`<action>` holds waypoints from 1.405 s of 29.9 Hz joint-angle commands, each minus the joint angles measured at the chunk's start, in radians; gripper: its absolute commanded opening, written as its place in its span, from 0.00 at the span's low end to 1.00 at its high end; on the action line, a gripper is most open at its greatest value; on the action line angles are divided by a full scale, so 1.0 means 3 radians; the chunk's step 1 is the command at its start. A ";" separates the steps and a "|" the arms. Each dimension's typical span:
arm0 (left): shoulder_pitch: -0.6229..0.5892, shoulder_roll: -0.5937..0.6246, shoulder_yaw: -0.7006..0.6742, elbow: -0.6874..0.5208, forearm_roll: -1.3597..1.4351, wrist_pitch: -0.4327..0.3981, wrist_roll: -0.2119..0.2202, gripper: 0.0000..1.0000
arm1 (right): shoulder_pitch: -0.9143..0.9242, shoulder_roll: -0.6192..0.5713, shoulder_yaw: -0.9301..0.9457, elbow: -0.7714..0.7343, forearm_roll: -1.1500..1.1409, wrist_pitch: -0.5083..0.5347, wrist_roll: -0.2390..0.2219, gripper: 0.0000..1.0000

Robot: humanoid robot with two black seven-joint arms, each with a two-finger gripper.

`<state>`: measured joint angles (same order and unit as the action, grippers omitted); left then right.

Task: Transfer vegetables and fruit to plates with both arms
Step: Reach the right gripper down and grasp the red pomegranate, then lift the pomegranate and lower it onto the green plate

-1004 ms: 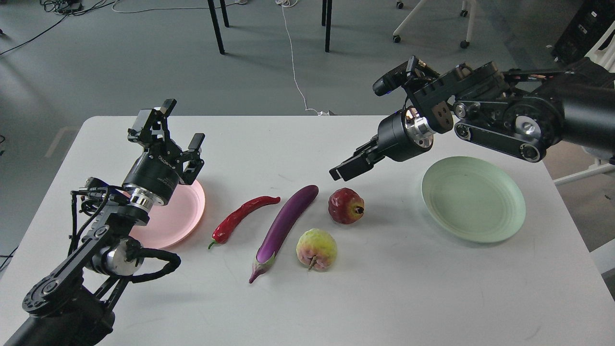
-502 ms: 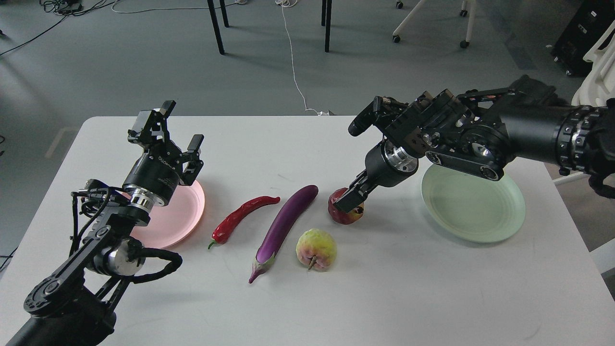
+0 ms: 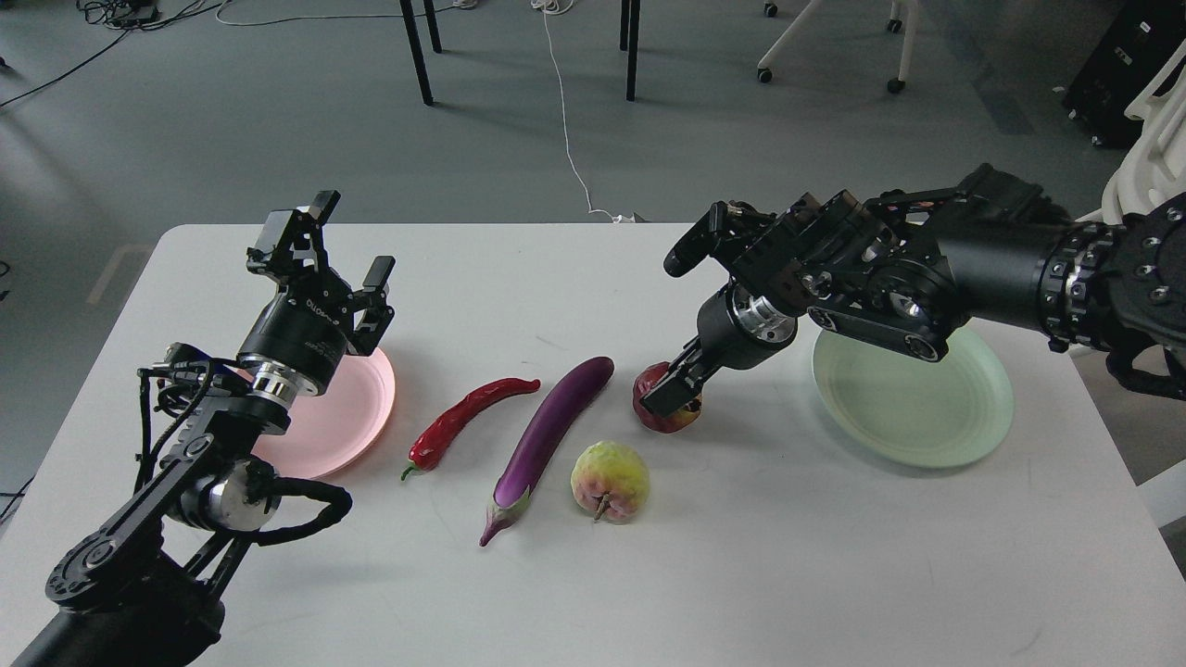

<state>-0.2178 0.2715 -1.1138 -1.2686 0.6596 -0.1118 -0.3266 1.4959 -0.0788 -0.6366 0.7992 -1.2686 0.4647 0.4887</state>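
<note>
Centrally: pomegranate (image 3: 660, 409) on white tabletop (image 3: 741, 556), right hand (image 3: 669, 391) down on it, fingers dark, grip state cannot tell. Left hand (image 3: 345, 264) raised over pink plate (image 3: 347, 412), fingers apart, nothing held. Chili (image 3: 463, 417), eggplant (image 3: 547, 435), yellow-green fruit (image 3: 610, 480) lying apart mid-tabletop. Green plate (image 3: 913, 408) near right edge; bare surface along front edge.

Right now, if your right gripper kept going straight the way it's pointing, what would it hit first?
The pomegranate. My right gripper points down-left and already sits over it, apparently touching, though depth is hard to judge.
</note>
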 commanded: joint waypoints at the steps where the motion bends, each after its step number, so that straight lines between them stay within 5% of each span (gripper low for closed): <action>1: 0.0000 0.0000 -0.0005 0.0000 0.0000 -0.0001 0.0000 0.98 | -0.0037 0.0007 0.0000 -0.0005 0.0000 0.0000 0.0000 0.98; 15: 0.0000 0.0015 -0.0010 -0.0021 0.0000 -0.0001 0.0000 0.98 | -0.0093 0.0002 -0.0025 -0.0005 0.0005 -0.0082 0.0000 0.85; 24: 0.0000 0.0015 -0.0015 -0.0021 0.0000 -0.0001 0.0000 0.98 | -0.0073 -0.0003 -0.0066 -0.0005 0.0005 -0.0082 0.0000 0.45; 29: 0.0000 0.0015 -0.0015 -0.0026 0.0000 -0.0001 0.0000 0.98 | 0.0004 -0.0090 -0.0071 0.0036 0.0010 -0.0076 0.0000 0.41; 42: -0.0005 0.0010 -0.0010 -0.0031 0.0000 -0.0001 0.0000 0.98 | 0.0449 -0.1464 -0.0072 0.0797 -0.0168 -0.0071 0.0000 0.42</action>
<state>-0.2182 0.2763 -1.1183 -1.2780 0.6591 -0.1121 -0.3269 1.6241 -0.4234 -0.6598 1.0138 -1.2841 0.4448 0.4888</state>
